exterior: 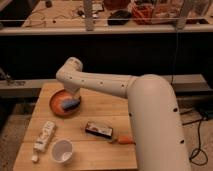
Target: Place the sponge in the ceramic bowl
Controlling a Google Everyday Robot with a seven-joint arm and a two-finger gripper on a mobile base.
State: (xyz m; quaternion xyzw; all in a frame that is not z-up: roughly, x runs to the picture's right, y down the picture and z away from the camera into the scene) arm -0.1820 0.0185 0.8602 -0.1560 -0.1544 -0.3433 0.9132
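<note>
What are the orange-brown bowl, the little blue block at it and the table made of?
The ceramic bowl looks like glazed ceramic: glossy orange-brown surface. The sponge seems matte blue foam, though that is unsure. The table looks like wood, judging by its tan top. The gripper is above the bowl, at the sponge.
</note>
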